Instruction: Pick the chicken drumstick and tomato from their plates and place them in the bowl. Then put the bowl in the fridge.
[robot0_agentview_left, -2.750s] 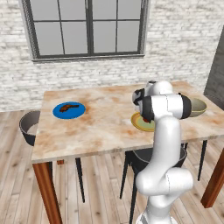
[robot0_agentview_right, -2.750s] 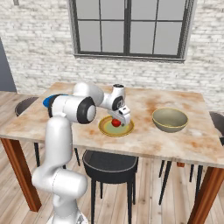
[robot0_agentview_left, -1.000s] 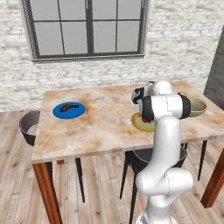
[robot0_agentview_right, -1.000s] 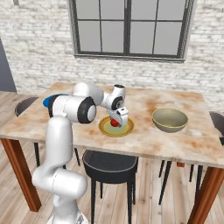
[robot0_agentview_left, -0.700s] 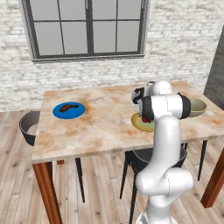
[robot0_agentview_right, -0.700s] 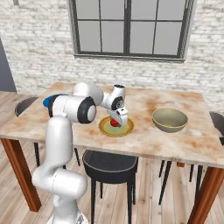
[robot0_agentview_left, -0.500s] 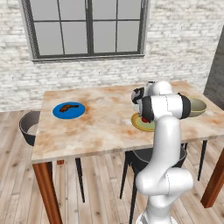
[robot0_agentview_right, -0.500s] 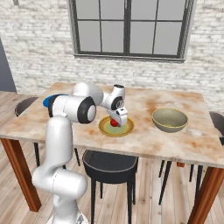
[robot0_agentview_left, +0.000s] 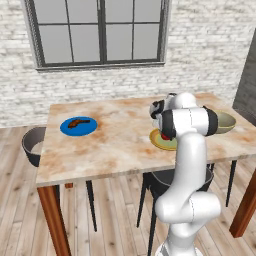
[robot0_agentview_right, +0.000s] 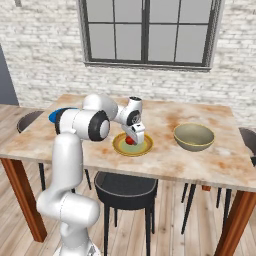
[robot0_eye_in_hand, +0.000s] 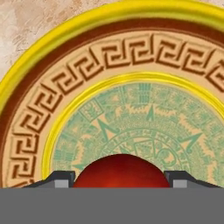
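Now the gripper (robot0_agentview_right: 133, 139) has come right down onto the yellow-rimmed plate (robot0_agentview_right: 120, 147), lower than it hung a moment ago, and its fingers (robot0_eye_in_hand: 61, 178) have begun drawing in from fully spread. In the hand view they flank the tomato (robot0_eye_in_hand: 121, 170), one on each side, but I cannot tell whether they are pressing it yet. The tomato sits on the plate's greenish centre. To me that means the grasp is underway, not finished. The bowl (robot0_agentview_right: 194, 137) waits to the right on the table (robot0_agentview_right: 165, 160), apart from the plate, with nothing in it that I can see. The chicken drumstick (robot0_agentview_left: 78, 122) lies untouched on the blue plate (robot0_agentview_left: 66, 129) at the far left end.
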